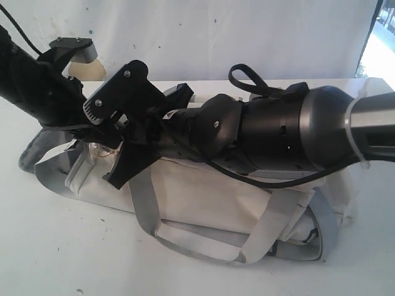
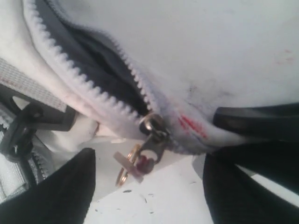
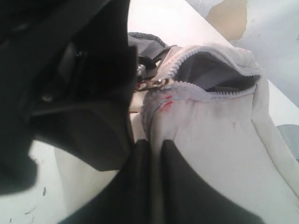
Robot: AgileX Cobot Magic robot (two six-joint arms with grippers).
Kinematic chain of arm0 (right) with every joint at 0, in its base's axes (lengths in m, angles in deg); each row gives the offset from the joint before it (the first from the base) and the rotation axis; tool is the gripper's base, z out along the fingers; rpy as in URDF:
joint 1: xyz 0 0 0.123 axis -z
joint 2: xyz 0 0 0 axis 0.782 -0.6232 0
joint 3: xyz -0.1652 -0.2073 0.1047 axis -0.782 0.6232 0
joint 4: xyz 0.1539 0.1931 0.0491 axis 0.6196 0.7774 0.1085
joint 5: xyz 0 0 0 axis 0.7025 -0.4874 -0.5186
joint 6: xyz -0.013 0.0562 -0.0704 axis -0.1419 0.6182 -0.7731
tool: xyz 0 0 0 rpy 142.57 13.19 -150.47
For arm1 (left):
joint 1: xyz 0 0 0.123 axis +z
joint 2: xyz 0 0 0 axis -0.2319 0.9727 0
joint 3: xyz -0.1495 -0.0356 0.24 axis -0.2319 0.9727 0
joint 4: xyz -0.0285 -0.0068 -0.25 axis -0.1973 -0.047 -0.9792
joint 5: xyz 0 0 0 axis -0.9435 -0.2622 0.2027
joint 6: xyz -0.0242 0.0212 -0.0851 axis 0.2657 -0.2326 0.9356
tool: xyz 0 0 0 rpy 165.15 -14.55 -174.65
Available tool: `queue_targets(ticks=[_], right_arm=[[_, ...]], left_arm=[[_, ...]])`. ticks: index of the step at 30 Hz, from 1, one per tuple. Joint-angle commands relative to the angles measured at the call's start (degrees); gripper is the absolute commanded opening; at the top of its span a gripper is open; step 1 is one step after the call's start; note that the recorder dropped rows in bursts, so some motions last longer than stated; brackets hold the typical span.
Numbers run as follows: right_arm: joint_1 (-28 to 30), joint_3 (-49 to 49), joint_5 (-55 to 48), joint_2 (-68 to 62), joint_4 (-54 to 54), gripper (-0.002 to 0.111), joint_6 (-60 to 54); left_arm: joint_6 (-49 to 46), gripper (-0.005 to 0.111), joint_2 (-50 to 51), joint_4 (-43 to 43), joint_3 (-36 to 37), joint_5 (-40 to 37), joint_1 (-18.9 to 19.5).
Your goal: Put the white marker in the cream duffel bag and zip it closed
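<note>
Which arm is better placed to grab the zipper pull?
Left. The left gripper is open, the zipper pull between its fingers; the right gripper is shut on the bag.

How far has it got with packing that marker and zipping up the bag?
Done: uncertain; the white marker is not visible, possibly already inside. In hand: the open left end effector straddles the zip pull; the right end effector seems to pinch the cream duffel bag. Left: the zip gapes open.

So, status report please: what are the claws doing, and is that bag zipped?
Left gripper open, straddling zipper pull. Right gripper shut on cream duffel bag. Zip open; white marker unseen.
</note>
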Motion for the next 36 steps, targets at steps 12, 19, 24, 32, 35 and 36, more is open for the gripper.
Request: queue_targets(ticks=[12,19,24,32,35,36], right_arm=[[0.0,0.0,0.5,0.9,0.3,0.000,0.2],[0.0,0.0,0.5,0.9,0.3,0.000,0.2],[0.0,0.0,0.5,0.9,0.3,0.000,0.2],[0.0,1.4,-0.5,0.9,1.0,0.000,0.2],[0.0,3.4,-0.9,0.9,1.4,0.000,0.2],[0.0,3.8,-1.4,0.9,1.4,0.000,0.2]], left_arm=[[-14.8,0.038,-0.5,-8.0,3.8,9.1,0.0],[-15.3,0.001,-0.5,-8.0,3.8,11.4,0.0],[-15.1,0.000,-0.5,-5.9,3.8,4.7,0.0],[-4.5,0.000,-1.9,3.3,1.7,-1.7,0.0],[-4.4,0.000,-3.2,3.4,0.0,-3.4,0.0],[-3.7,0.000,-3.5,3.6,-0.5,-3.7,0.0]])
